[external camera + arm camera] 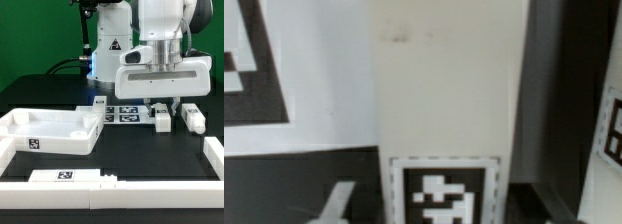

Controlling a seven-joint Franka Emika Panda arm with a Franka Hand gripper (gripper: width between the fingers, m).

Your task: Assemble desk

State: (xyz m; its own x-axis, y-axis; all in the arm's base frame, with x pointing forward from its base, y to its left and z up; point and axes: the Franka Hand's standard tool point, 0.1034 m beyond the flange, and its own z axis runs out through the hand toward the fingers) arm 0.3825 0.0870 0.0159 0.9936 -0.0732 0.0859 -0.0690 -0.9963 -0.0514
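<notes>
The desk's white rimmed tabletop [50, 131] lies at the exterior view's left. A white square leg [161, 119] lies flat on the black table, straight under my gripper [161, 106]. In the wrist view this leg [446, 90] runs lengthwise between my fingers [340, 202], with its black-and-white tag [446, 192] at the near end. My gripper [446, 205] is open: a dark gap shows on each side between finger and leg. A second leg [192, 119] lies just to the exterior view's right, and its edge [612, 130] shows in the wrist view.
The marker board [125, 112] lies to the left of the legs, and its tags [246, 70] show beside the leg in the wrist view. Another tagged white leg [66, 177] lies by the front border wall [130, 196]. A low white wall [214, 158] bounds the right.
</notes>
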